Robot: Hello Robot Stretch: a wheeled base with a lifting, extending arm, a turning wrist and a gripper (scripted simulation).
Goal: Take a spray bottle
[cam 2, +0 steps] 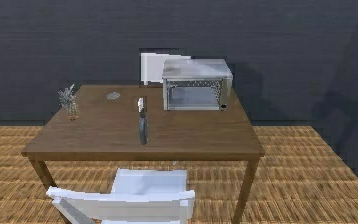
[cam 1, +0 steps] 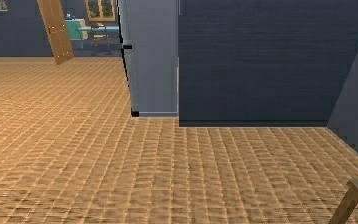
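The tool's state cannot be told; a slim dark thing (cam 2: 143,128) on the table (cam 2: 202,138) is too small to name.

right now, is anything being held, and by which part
Cannot be told. A dark, pale-topped bottle-like thing stands on its own on the table.

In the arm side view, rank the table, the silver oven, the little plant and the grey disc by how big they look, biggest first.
1. table
2. silver oven
3. plant
4. grey disc
The differences are plain, so nearness to the camera does not make the order unsure.
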